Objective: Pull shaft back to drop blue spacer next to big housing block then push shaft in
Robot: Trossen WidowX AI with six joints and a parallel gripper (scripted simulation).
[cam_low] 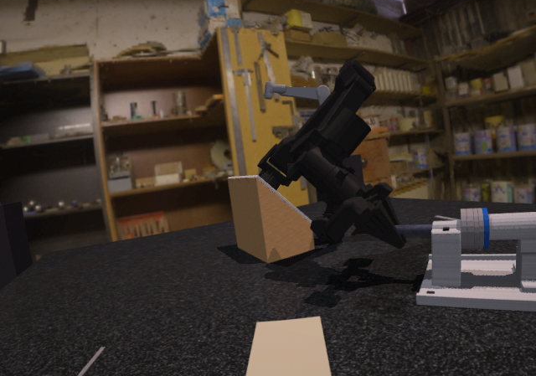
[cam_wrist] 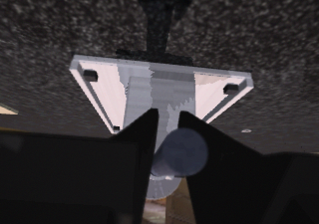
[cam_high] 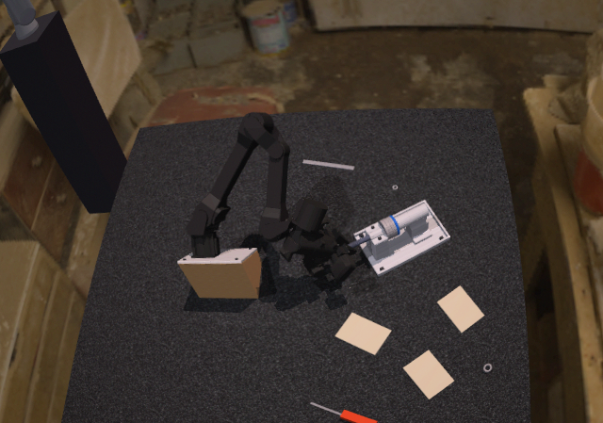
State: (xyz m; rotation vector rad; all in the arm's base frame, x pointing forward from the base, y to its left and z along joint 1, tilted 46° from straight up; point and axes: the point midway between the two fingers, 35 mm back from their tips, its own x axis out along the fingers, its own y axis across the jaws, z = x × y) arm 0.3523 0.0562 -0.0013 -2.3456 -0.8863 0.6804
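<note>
The shaft (cam_high: 361,240) (cam_low: 416,229) (cam_wrist: 183,152) is blue-grey; its free end sticks out of the small support block (cam_low: 445,257) toward my gripper. My gripper (cam_high: 352,249) (cam_low: 400,234) (cam_wrist: 167,116) is shut on that end, one finger on each side in the wrist view. The blue spacer (cam_high: 398,227) (cam_low: 486,228) is upright in line with the shaft, against the end of the big housing block (cam_high: 414,215) (cam_low: 515,226). Several grey spacers (cam_high: 388,226) (cam_low: 471,228) stand stacked between it and the small block. The shaft inside the spacers and housing is hidden.
The white base plate (cam_high: 392,266) (cam_low: 476,302) (cam_wrist: 164,70) carries both blocks. Two small rings (cam_high: 395,187) (cam_high: 487,367), a pale bar (cam_high: 328,164), three beige squares (cam_high: 363,333) (cam_high: 461,309) (cam_high: 428,374) and a red-handled screwdriver (cam_high: 357,416) lie on the table. The arm's wooden mount (cam_high: 223,280) (cam_low: 249,220) stands left.
</note>
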